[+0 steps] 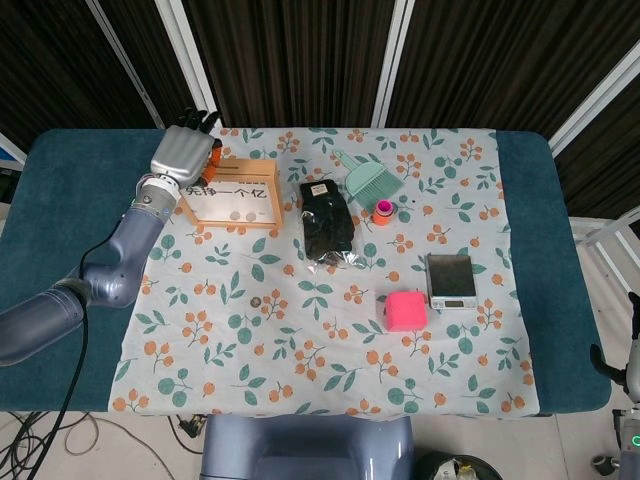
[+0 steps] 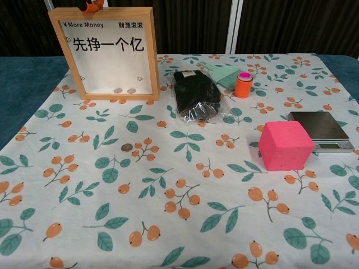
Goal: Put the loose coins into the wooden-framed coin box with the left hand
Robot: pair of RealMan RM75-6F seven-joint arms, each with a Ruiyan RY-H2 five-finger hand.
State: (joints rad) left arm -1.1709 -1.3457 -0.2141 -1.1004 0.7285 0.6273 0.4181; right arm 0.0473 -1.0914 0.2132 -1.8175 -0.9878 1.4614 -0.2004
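Observation:
The wooden-framed coin box [image 1: 230, 193] stands upright at the back left of the flowered cloth, its front shown in the chest view [image 2: 104, 53]. Two coins [image 2: 124, 90] lie at the bottom inside it. One loose coin [image 2: 127, 148] lies on the cloth in front of the box, also small in the head view [image 1: 256, 299]. My left hand [image 1: 183, 152] hovers over the box's back left top corner, fingers pointing away. Only an orange fingertip [image 2: 90, 3] peeks above the frame in the chest view. Whether it holds a coin is hidden. The right hand is at the right edge of the head view.
A black pouch [image 1: 328, 222] lies right of the box, with a green dustpan [image 1: 372, 180] and an orange-pink cylinder [image 1: 383, 211] behind it. A pink cube [image 1: 405, 310] and a small scale [image 1: 451, 280] sit on the right side.

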